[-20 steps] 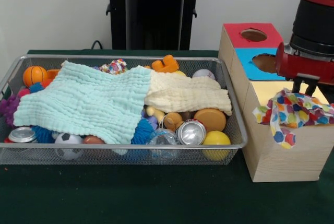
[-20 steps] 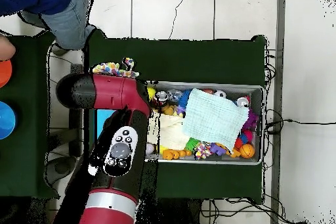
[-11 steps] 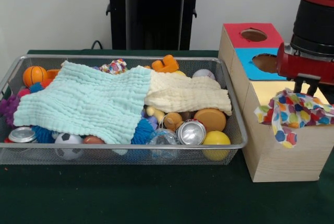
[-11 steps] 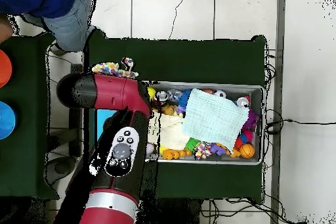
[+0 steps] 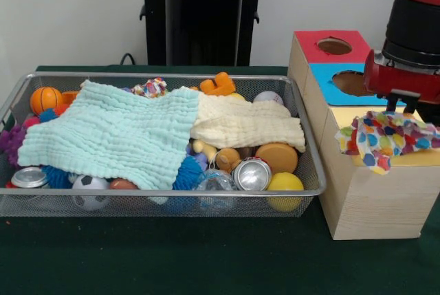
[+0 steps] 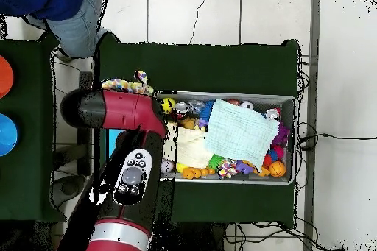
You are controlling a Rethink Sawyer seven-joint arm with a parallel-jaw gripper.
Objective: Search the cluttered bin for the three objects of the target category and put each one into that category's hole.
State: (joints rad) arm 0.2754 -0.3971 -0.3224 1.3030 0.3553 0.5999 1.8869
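At the left, the wire bin (image 5: 302,192) sat on the green desk (image 5: 172,260), crowded with a small basketball (image 5: 45,99), a soccer ball (image 5: 89,191), crushed cans (image 5: 251,174) and a yellow ball (image 5: 284,183). A mint cloth (image 5: 117,133) lay over most of it, with a cream cloth (image 5: 244,123) beside it. To the right stood the wooden box (image 5: 371,199) with red, blue and yellow tops. Over its yellow section, the multicoloured spotted cloth (image 5: 385,137) hung beneath the red arm (image 5: 412,47); whether the fingers were clamped on it could not be told.

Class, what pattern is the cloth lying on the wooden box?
Multicoloured spots on white, clearest in the front view: cloth.
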